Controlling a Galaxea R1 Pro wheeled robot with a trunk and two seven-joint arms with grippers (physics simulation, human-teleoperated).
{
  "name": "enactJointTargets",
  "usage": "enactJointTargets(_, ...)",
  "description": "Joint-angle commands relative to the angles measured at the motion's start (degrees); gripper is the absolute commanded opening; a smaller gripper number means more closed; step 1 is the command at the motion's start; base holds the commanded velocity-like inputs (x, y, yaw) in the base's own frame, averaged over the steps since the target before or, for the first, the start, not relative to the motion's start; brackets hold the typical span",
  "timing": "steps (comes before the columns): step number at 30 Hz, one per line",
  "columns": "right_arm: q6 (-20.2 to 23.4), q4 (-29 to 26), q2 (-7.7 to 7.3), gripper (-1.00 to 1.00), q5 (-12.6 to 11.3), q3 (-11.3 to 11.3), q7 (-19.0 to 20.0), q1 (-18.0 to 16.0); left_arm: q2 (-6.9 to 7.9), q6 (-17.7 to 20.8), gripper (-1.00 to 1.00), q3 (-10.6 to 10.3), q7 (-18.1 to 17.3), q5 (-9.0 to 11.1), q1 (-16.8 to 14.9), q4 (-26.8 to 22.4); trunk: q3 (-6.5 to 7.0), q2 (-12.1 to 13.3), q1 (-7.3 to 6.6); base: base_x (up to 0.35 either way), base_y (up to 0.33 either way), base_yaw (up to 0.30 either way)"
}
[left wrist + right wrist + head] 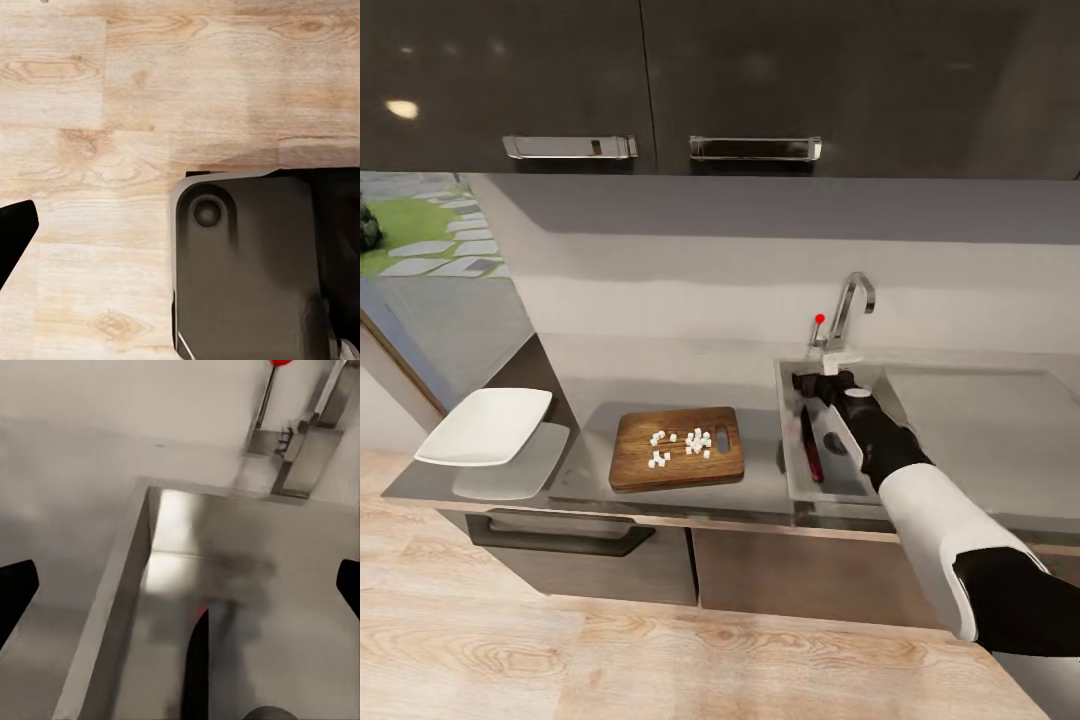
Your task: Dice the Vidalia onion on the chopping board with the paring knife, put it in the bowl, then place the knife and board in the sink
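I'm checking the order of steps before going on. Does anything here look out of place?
Yes. The paring knife already lies in the sink, yet the diced onion is still scattered on the chopping board, and the bowl looks empty. The right gripper hangs open over the sink.

I count one chopping board (677,447) on my countertop (760,485), carrying roughly a dozen or more diced onion bits (682,446), too small and clustered for an exact tally. One white bowl (487,425) sits beside it. One sink (796,470) holds one paring knife (811,445). One faucet (847,315) with one red knob (820,319). Two cabinet handles (570,147) above.
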Motion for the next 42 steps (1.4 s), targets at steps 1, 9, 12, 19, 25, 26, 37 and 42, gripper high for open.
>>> enactJointTargets(1, 0.3, -3.1, -0.01, 1.00, -0.2, 0.2, -0.3, 1.8, 0.11, -0.1, 1.00, -0.5, 0.5, 0.6, 0.0, -0.1, -0.09, -0.1, 0.04, 0.000, 0.000, 0.000)
enactJointTargets(9, 11.4, -32.7, 0.14, 1.00, 0.0, 0.3, -0.7, 20.4, 0.11, -0.1, 1.00, -0.5, 0.5, 0.6, 0.0, -0.1, -0.09, -0.1, 0.04, 0.000, 0.000, 0.000)
enactJointTargets(12, 12.8, -35.7, 0.30, 1.00, -0.1, 0.4, -0.7, 22.3, 0.15, -0.1, 1.00, -0.5, 0.5, 0.6, 0.0, -0.1, -0.09, -0.1, 0.04, 0.000, 0.000, 0.000)
enactJointTargets(19, 17.1, -37.0, 1.03, 1.00, -0.1, 0.4, -0.7, 23.5, 0.16, -0.1, 1.00, -0.5, 0.5, 0.6, 0.0, -0.1, -0.09, -0.1, 0.04, 0.000, 0.001, 0.000)
enactJointTargets(25, 19.1, -37.0, 1.16, 1.00, -0.2, 0.4, -0.7, 23.5, 0.17, -0.1, 1.00, -0.5, 0.5, 0.6, 0.0, -0.1, -0.09, -0.1, 0.04, 0.000, 0.129, 0.000)
enactJointTargets(26, 19.3, -37.0, 1.16, 1.00, -0.2, 0.4, -0.7, 23.5, 0.17, -0.1, 1.00, -0.5, 0.5, 0.6, 0.0, -0.1, -0.09, -0.1, 0.04, 0.000, 0.252, 0.000)
enactJointTargets(37, 19.7, -36.9, 1.17, 1.00, 0.0, 0.3, -0.7, 23.5, 0.17, -0.1, 1.00, -0.5, 0.5, 0.6, 0.0, -0.1, -0.09, -0.1, 0.04, 0.000, 0.275, 0.000)
enactJointTargets(42, 19.7, -36.7, 1.17, 1.00, 0.0, 0.3, -0.7, 23.5, 0.17, -0.1, 1.00, -0.5, 0.5, 0.6, 0.0, -0.1, -0.09, -0.1, 0.04, 0.009, 0.091, 0.000)
